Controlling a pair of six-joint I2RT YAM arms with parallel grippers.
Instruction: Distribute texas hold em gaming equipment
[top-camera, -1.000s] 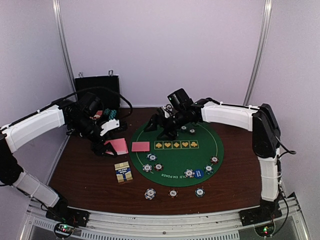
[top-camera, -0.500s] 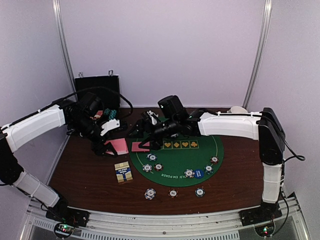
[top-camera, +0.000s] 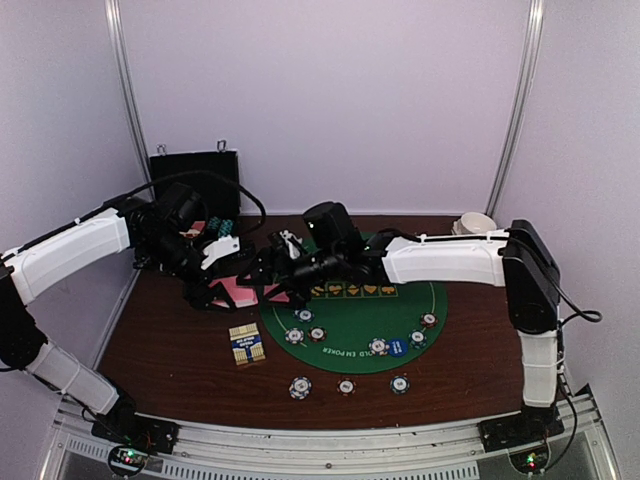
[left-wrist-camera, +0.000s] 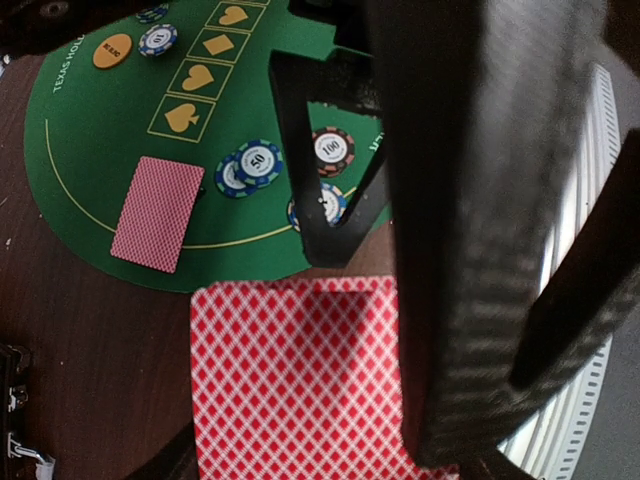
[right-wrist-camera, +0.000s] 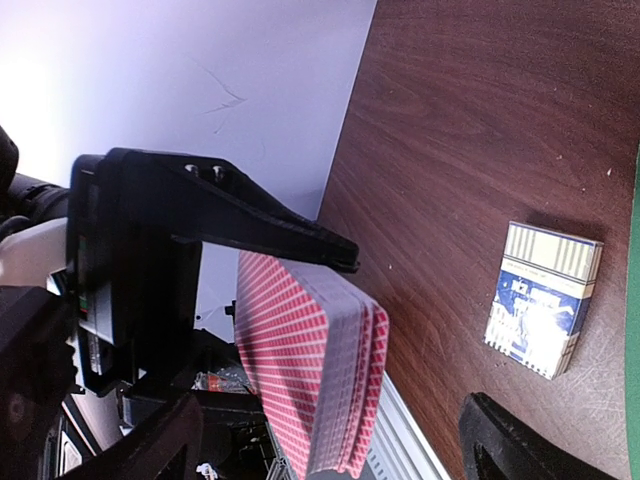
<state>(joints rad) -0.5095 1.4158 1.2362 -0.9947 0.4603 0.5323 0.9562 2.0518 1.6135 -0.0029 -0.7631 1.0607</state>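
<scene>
Dark wooden worktop (top-camera: 170, 340) carries a green felt mat (top-camera: 352, 316) with poker chips (top-camera: 300, 387) on and near it. The left claw (top-camera: 208, 290) pinches the deck of pink-backed cards (left-wrist-camera: 300, 390) just off the mat's left edge. The right claw (top-camera: 265, 283), fingers spread, hovers beside that deck. One card (left-wrist-camera: 157, 213) lies face down on the mat.

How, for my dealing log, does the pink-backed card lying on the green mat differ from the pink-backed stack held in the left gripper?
Count: the card is a single one, while the stack is many cards thick.
Support: the card lies flat and free on the green mat, while the stack is clamped between the jaws of the left gripper.
Shared: both show the same pink diamond-pattern back.
</scene>
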